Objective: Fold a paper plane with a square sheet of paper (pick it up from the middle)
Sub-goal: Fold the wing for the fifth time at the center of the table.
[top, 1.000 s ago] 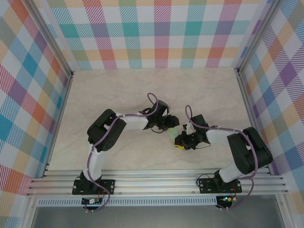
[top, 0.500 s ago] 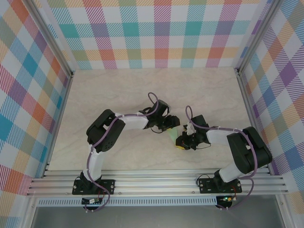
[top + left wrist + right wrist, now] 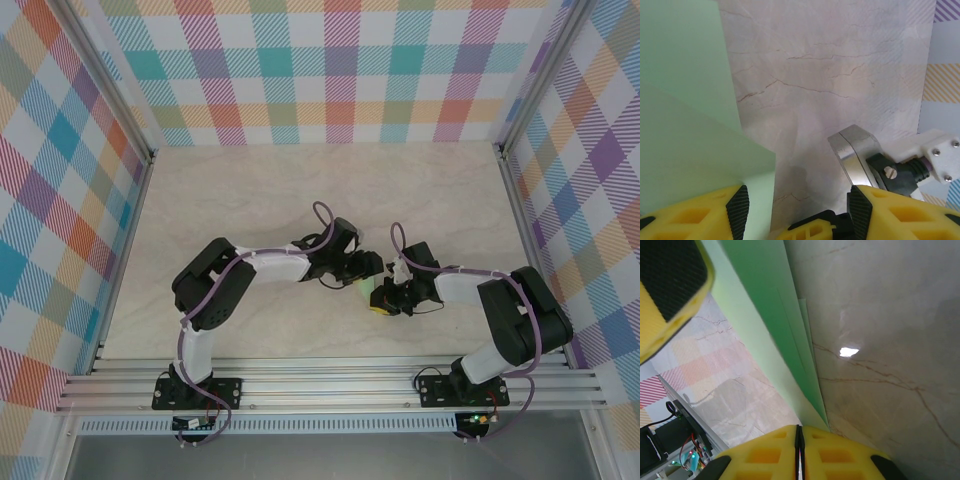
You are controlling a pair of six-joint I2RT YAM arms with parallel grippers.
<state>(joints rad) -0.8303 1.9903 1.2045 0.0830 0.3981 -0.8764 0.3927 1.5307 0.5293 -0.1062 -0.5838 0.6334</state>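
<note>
The square sheet of paper (image 3: pixel 364 287) is pale mint green and folded into layers, and it lies between the two grippers at the table's middle. In the left wrist view the sheet of paper (image 3: pixel 685 125) covers the left side, its edge reaching just inside the left finger pad (image 3: pixel 738 210). My left gripper (image 3: pixel 799 200) is open, with bare table across most of its gap. My right gripper (image 3: pixel 799 440) has its yellow fingers pressed together on the narrow end of the folded paper (image 3: pixel 780 335). From above, the left gripper (image 3: pixel 362 270) and the right gripper (image 3: pixel 383 300) almost touch.
The marble-look table (image 3: pixel 250 190) is ringed by plaid walls and an aluminium rail (image 3: pixel 330 385) along the near edge. The right arm's silver and white wrist parts (image 3: pixel 862 150) stand close to the left gripper. A yellow finger of the left gripper (image 3: pixel 670 285) hangs at the upper left of the right wrist view.
The left gripper has opened wider and slid slightly nearer, toward the right gripper, its elbow swinging left. The right gripper has closed tighter on the paper.
</note>
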